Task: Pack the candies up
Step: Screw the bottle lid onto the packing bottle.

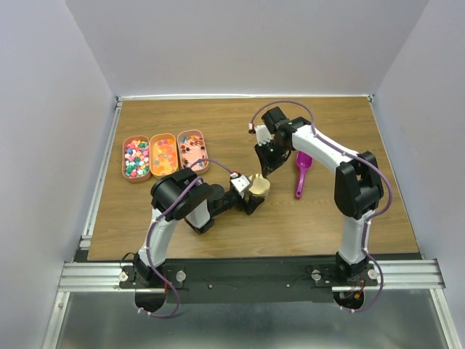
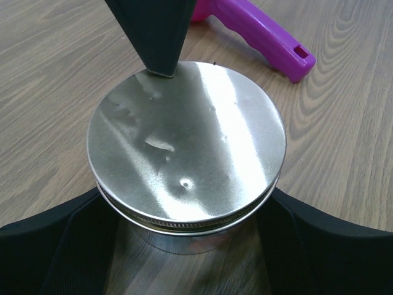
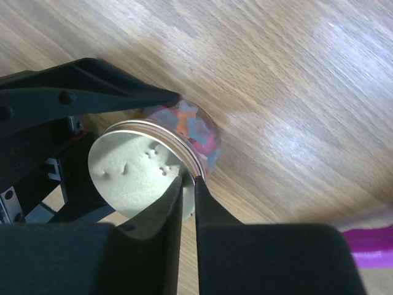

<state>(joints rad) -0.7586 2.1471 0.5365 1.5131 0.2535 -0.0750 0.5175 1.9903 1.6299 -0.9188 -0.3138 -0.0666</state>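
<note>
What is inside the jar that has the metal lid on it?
Through the clear wall of the jar, reddish, orange and bluish candies show. The metal lid covers the top, so how full the jar is cannot be seen.

no text, label, brand or number readable in any view. white patch (image 1: 237, 182) at centre of top view carries dark marks, too small to read. metal lid (image 2: 184, 144) and jar (image 3: 198, 130): no legible print.

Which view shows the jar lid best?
Left wrist: the lid fills the middle of the frame, almost its whole top visible. Right wrist shows it partly behind the right gripper; the top view shows it tiny.
</note>
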